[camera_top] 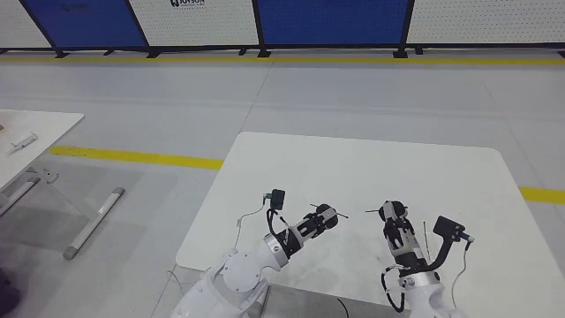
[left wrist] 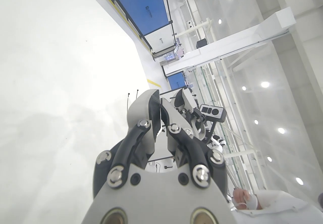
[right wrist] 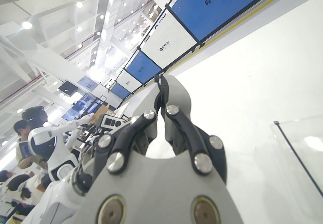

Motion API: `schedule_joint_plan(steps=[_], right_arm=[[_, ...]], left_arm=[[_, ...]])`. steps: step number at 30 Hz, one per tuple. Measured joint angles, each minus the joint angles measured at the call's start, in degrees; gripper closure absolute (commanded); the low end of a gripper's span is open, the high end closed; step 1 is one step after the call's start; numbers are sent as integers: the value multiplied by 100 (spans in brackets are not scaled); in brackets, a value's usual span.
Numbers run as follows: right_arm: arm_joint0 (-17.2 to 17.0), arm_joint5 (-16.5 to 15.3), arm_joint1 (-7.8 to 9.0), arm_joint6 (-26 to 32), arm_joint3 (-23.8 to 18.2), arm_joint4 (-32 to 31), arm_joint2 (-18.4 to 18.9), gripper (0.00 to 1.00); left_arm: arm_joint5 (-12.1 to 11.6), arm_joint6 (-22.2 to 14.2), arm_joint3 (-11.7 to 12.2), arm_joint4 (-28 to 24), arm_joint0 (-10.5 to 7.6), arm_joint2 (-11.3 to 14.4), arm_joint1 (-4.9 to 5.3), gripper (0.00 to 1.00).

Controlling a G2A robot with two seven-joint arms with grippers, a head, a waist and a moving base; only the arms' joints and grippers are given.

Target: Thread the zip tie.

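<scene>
A white table (camera_top: 353,159) stands in front of the robot. Both arms are over its near side, close together but not touching.

The left gripper (camera_top: 325,218) is on the left. Its two fingers are pressed together. A thin black tie (camera_top: 343,215) is pinched in it and pokes out on both sides. One end points right, at the other gripper.

The right gripper (right wrist: 161,83) is just to the right of it. Its fingers are closed tight too. They pinch a second tie (right wrist: 157,76). The little square head of this tie shows right at the fingertips. In the top view a short bit of it points left, at the left gripper. The ends of the two ties are near each other, with a small gap between them.

A clear box (right wrist: 297,131) sits on the table, right of the right gripper. A third tie (right wrist: 292,148), long and black, is at this box. Its head is up by a corner of the box, and it slants along the clear wall. I cannot tell if it lies inside the box or just leans on it.
</scene>
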Motion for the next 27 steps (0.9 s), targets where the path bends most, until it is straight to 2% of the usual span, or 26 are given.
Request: schedule_joint_plan(steps=[7, 13, 16, 27], right_arm=[[-26, 0, -7, -72, -13, -51, -29, 100], [-174, 122, -56, -515, -40, -448, -313, 100], [-149, 290, -90, -653, 57, -652, -477, 100], [-121, 361, -115, -614, 93, -565, -566, 100]], left_arm=[[2, 2, -1, 3, 0, 1, 0, 100], [2, 2, -1, 3, 0, 1, 0, 100], [2, 2, -1, 3, 0, 1, 0, 100], [2, 2, -1, 2, 0, 1, 0, 100]])
